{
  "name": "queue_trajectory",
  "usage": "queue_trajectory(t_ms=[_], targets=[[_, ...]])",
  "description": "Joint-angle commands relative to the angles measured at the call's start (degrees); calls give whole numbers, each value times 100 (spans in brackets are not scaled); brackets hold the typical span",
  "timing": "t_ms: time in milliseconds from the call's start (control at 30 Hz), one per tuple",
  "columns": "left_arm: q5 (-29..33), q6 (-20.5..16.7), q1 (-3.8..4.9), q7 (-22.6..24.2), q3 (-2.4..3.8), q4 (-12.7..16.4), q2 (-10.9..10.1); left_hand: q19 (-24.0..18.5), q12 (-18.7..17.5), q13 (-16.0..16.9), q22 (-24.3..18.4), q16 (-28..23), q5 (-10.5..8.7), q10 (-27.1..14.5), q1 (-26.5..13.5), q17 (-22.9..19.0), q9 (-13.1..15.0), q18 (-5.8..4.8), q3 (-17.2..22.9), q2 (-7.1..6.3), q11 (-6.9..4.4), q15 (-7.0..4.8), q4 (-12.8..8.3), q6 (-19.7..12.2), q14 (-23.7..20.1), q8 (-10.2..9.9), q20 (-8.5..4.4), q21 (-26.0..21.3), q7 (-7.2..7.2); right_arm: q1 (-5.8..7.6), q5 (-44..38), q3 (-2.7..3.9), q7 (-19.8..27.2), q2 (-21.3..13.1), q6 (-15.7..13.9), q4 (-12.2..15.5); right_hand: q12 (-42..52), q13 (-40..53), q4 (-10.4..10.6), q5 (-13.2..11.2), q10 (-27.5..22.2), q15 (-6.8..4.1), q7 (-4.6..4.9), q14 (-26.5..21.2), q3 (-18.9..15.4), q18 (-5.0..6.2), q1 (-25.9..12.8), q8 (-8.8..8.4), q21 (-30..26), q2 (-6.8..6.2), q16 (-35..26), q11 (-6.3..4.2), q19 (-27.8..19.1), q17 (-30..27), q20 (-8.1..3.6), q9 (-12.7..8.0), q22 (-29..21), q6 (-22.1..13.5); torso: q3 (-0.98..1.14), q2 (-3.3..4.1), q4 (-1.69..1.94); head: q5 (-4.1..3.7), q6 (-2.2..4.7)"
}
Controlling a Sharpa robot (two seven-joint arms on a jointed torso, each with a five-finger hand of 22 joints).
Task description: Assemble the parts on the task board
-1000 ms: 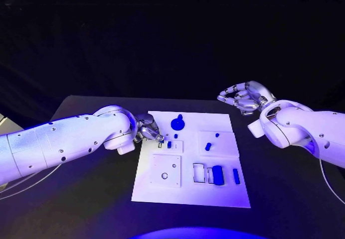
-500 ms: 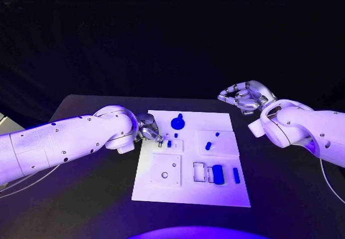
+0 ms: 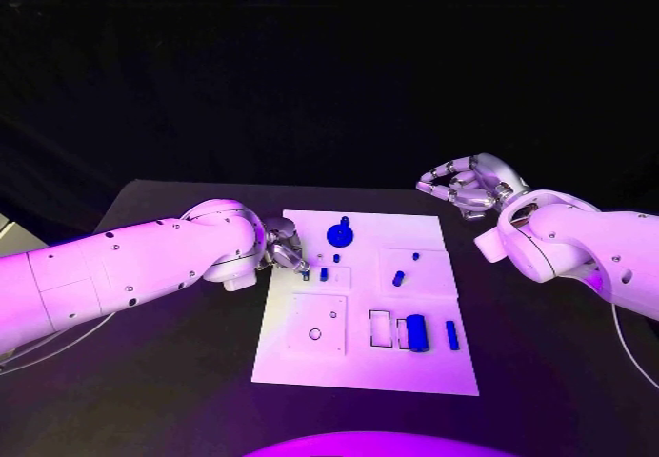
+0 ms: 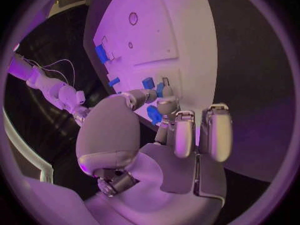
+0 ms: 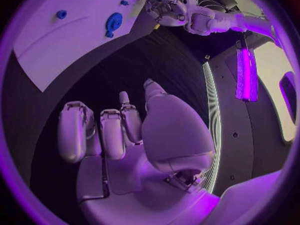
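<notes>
1. The left arm (image 3: pixel 124 271) comes in low across the black counter (image 3: pixel 165 381) and ends at the left edge of the white task board (image 3: pixel 364 371), near that edge's far half.
2. The left hand (image 3: pixel 282 248) sits at that edge with its fingers (image 4: pixel 167 105) reaching onto the board. In the left wrist view the thumb and one finger meet at a small blue part (image 4: pixel 150 83) standing on the board, and they appear to pinch it; the remaining fingers are curled back toward the palm.
3. In the head view that small blue part (image 3: pixel 323 274) stands just beside the fingertips, in a small raised square panel near the board's left edge.
4. The right arm (image 3: pixel 590 252) is bent and raised off the board's right side.
5. The right hand (image 3: pixel 467 186) hovers beyond the board's far right corner, well apart from the parts. Its fingers (image 5: pixel 106 132) are curled in toward the palm and hold nothing.
6. On the board, a round blue part with a stem (image 3: pixel 339 231) lies near the far edge.
7. A small blue peg (image 3: pixel 398 279) stands in the right-hand panel.
8. A larger blue block (image 3: pixel 416 332) and a slim blue bar (image 3: pixel 450 334) lie side by side toward the near right, beside two white rectangular frames.
</notes>
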Motion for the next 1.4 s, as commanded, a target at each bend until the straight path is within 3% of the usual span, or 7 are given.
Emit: queue_trajectory(t_ms=[33, 300, 333, 633, 1400], targets=[[-51, 178, -2, -13, -3, -23, 38, 26, 29, -5, 592, 26, 19, 23, 13, 1487, 8, -72, 936, 45, -3, -25, -984, 80, 588, 17, 1, 38, -56, -4, -52, 0, 51, 2, 74, 12, -35, 386, 3, 33, -20, -26, 2, 252, -34, 76, 4, 33, -28, 50, -18, -6, 5, 126, -33, 6, 552, -33, -1, 9, 0, 6, -10], [-67, 196, -2, -13, -18, -66, 78, 26, 29, -5, 592, 26, 19, 23, 13, 1487, 8, -72, 936, 45, -3, -25, -984, 80, 588, 17, 1, 38, -56, -4, -57, 0, 47, -4, 73, 23, -35, 386, 3, 33, -20, -26, 2, 252, -34, 76, 4, 33, -28, 50, -18, -6, 5, 126, -33, 6, 552, -33, 0, 6, 4, 3, -35], [-73, 198, -2, -12, -19, -72, 80, 23, 31, -2, 589, 25, 16, 25, 13, 1486, 7, -72, 938, 43, -3, -26, -990, 82, 588, 15, 1, 36, -56, -4, -58, 0, 47, -6, 73, 25, -35, 386, 3, 33, -20, -26, 2, 252, -34, 76, 4, 33, -28, 50, -18, -6, 5, 126, -33, 6, 552, -33, 0, 5, 5, 14, -8], [-95, 290, -2, -18, -22, -82, 85, 21, 28, -5, 586, 28, 14, 26, 12, 1491, 5, -71, 940, 42, -3, -26, -997, 85, 589, 13, 0, 35, -57, -4, -59, 0, 47, -5, 78, 21, -35, 386, 3, 33, -20, -26, 2, 252, -34, 76, 4, 33, -28, 50, -18, -6, 5, 126, -33, 6, 552, -33, 0, -8, 10, 17, -57], [-84, 421, -2, -4, -25, -135, 140, 13, 42, 16, 576, 32, 10, 36, 12, 1499, 1, -68, 942, 34, -4, -26, -1010, 90, 592, 10, -1, 29, -59, -4, -59, 0, 52, 2, 82, 14, -35, 386, 3, 33, -20, -26, 2, 252, -34, 76, 4, 33, -28, 50, -18, -6, 5, 126, -33, 6, 552, -33, 2, -2, 1, 19, -48]])
